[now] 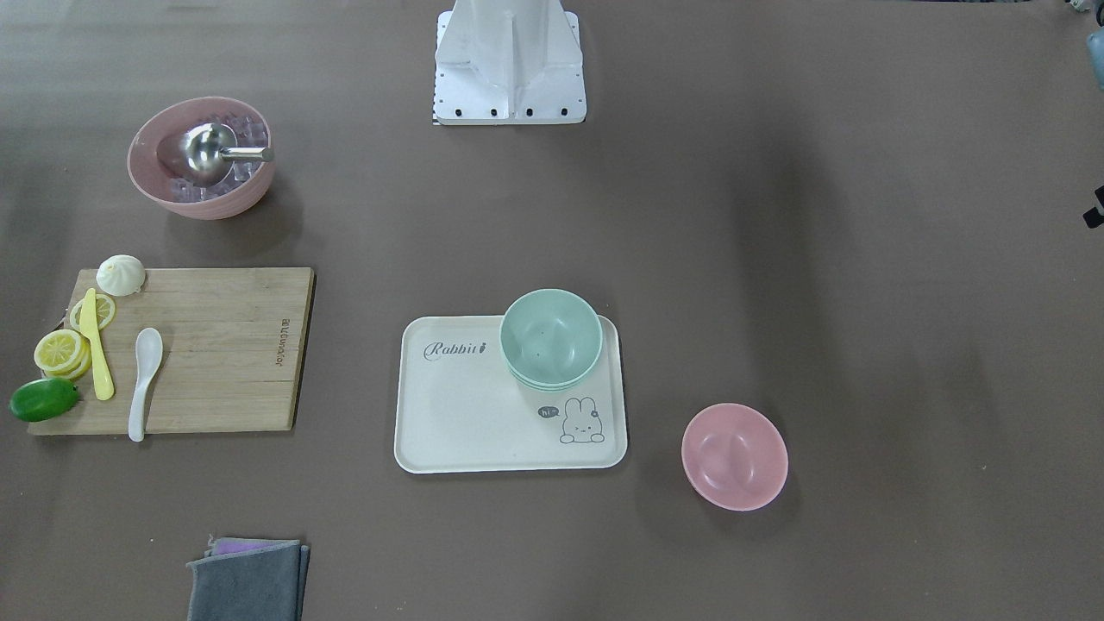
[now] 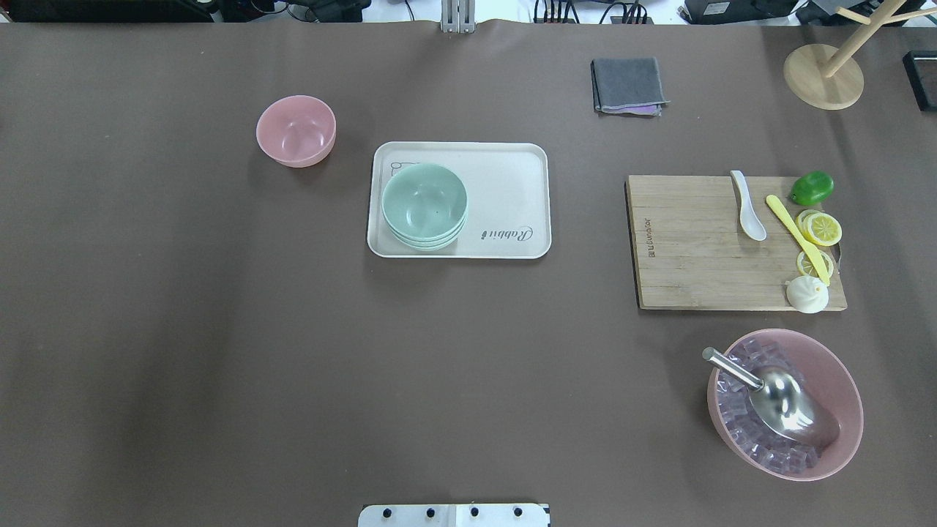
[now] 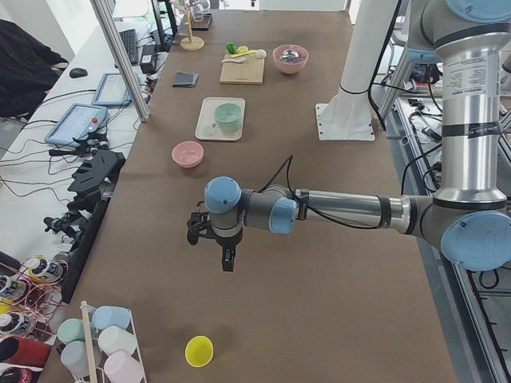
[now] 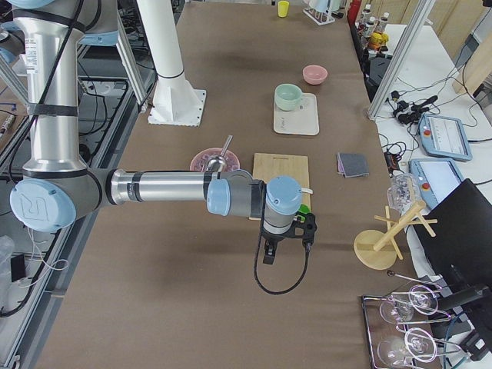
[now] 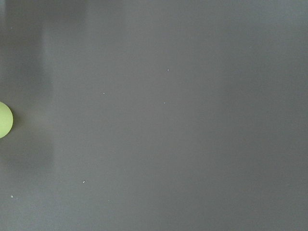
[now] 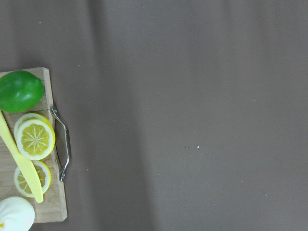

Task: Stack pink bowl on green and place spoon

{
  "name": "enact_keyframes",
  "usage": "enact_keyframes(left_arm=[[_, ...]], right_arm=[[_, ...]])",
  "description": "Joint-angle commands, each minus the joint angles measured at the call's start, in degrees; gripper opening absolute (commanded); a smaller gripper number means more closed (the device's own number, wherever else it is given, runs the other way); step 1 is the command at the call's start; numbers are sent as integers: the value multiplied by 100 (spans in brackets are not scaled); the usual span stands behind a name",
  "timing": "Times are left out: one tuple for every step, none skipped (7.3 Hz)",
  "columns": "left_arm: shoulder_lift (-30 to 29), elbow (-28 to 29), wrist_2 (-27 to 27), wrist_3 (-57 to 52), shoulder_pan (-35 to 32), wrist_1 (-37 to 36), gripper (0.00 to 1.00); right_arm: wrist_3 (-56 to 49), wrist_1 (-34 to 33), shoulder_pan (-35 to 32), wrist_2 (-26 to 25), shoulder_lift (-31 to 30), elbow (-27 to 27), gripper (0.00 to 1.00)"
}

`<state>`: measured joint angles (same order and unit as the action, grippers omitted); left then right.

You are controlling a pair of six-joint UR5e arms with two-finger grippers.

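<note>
The pink bowl (image 1: pixel 735 455) (image 2: pixel 296 130) stands upright on the brown table beside the cream tray (image 1: pixel 466 414). The green bowl (image 1: pixel 551 336) (image 2: pixel 424 203) tops a nested stack on that tray. The white spoon (image 1: pixel 144 369) (image 2: pixel 747 206) lies on the wooden cutting board (image 1: pixel 224 345). My left gripper (image 3: pixel 211 243) hangs over bare table far from the bowls, seen only in the exterior left view. My right gripper (image 4: pixel 288 238) hangs past the board's end, seen only in the exterior right view. I cannot tell whether either is open or shut.
A larger pink bowl (image 1: pixel 201 157) holds clear cubes and a steel scoop. A yellow knife (image 1: pixel 97 345), lemon slices, a lime (image 1: pixel 43 399) and a white bun sit at the board's end. A grey cloth (image 1: pixel 248 580) and a wooden stand (image 2: pixel 823 75) are on the operators' side.
</note>
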<state>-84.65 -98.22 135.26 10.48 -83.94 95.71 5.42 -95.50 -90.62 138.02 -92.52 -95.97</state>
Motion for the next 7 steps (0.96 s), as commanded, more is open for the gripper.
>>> enact_keyframes(left_arm=[[-8, 5, 0, 7, 0, 0, 98], [-8, 5, 0, 7, 0, 0, 98], [-8, 5, 0, 7, 0, 0, 98], [-8, 5, 0, 7, 0, 0, 98], [-8, 5, 0, 7, 0, 0, 98], [-8, 5, 0, 7, 0, 0, 98], [-16, 14, -26, -2, 0, 0, 98]], right_arm=[[12, -3, 1, 23, 6, 0, 100], [12, 5, 1, 23, 6, 0, 100], [12, 5, 1, 23, 6, 0, 100], [12, 5, 1, 23, 6, 0, 100], [12, 5, 1, 23, 6, -35, 100], [21, -3, 1, 23, -3, -79, 100], [21, 5, 1, 23, -29, -97, 100]])
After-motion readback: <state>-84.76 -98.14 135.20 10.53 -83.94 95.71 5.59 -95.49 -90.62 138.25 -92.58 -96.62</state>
